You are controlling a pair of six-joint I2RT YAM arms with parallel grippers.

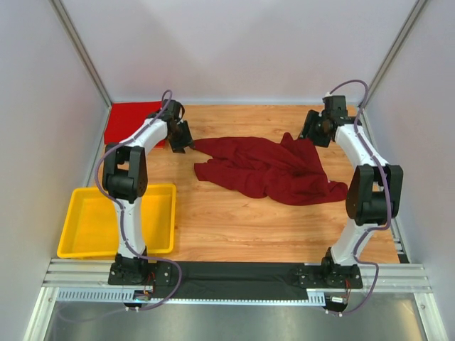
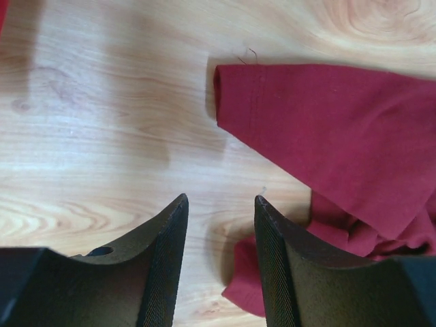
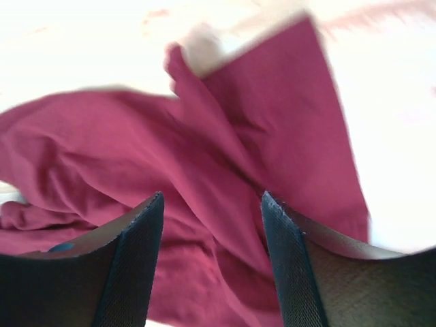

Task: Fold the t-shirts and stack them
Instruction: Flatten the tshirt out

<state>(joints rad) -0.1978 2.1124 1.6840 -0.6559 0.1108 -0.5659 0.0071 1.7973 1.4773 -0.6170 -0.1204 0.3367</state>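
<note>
Dark maroon t-shirt (image 1: 266, 169): unfolded and crumpled across the middle of the table (image 1: 234, 227). One sleeve (image 2: 320, 122) reaches left and lies flat on the wood. Bulk is bunched in ridges toward the right. Far edge is blurred in the right wrist view.

Brighter red t-shirt (image 1: 128, 122): lies flat in the far left corner of the table, partly hidden behind the left arm (image 1: 128, 177). Well apart from the maroon one, not stacked.

Yellow tray (image 1: 82, 220): at the near left of the table, beside the left arm's lower link.

Left jaws: apart, holding nothing. Over bare wood just near and left of the maroon sleeve hem, not touching it.

Right jaws: apart, nothing pinched between them. Over the far right part of the maroon cloth. Cannot tell whether touching the fabric.

Right arm (image 1: 370, 188): stands along the right side of the table, wrist at the far right.
</note>
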